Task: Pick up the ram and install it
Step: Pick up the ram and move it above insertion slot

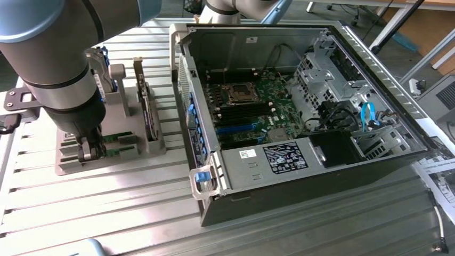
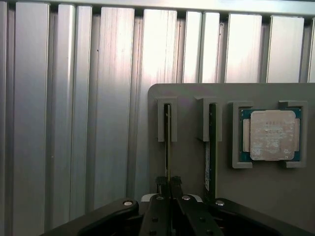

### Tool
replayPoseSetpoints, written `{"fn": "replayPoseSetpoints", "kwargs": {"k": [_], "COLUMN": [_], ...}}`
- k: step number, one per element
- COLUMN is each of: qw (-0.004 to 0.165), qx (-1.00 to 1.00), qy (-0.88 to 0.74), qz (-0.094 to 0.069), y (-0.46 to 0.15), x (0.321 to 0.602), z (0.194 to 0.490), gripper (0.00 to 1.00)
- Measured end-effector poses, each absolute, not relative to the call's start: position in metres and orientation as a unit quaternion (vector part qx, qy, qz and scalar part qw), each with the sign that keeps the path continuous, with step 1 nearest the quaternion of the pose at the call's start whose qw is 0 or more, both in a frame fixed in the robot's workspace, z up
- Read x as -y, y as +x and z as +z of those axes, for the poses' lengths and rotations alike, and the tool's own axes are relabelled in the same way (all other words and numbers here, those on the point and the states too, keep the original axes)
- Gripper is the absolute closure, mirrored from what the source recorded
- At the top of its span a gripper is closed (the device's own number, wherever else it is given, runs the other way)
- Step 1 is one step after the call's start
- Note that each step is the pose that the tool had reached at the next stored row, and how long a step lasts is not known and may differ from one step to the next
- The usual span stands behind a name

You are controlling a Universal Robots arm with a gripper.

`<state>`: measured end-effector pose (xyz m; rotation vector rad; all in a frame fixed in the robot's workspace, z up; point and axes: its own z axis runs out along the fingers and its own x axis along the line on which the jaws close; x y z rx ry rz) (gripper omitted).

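Note:
The ram (image 2: pixel 168 142) is a thin green stick standing on edge in a slot of the grey holder (image 2: pixel 187 96). My gripper (image 2: pixel 170 183) is down over it, and its two fingers are pressed against the stick's sides near its middle. A second green stick (image 2: pixel 212 142) stands in the neighbouring slot. In the exterior view my gripper (image 1: pixel 91 153) hangs low over the holder (image 1: pixel 71 165) at the left, with green board edges (image 1: pixel 114 140) beside it. The open computer case (image 1: pixel 284 106) lies to the right, showing its black memory slots (image 1: pixel 245 113).
A square silver processor chip (image 2: pixel 269 135) rests in its own pocket of the holder. A dark expansion card (image 1: pixel 146 101) stands upright in the holder, behind the gripper. The ribbed aluminium table (image 1: pixel 106 213) runs under everything. Papers (image 1: pixel 440 176) lie at the far right.

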<state>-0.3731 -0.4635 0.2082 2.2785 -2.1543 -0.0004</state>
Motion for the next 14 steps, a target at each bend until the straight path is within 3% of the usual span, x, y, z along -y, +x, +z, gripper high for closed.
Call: {"fn": "replayPoseSetpoints", "kwargs": {"k": [14], "qw": [0.003], "qx": [0.687], "qy": [0.727], "qz": [0.000], "y": [-0.373], "x": [0.464], "z": [0.222], "gripper": [0.88]}}
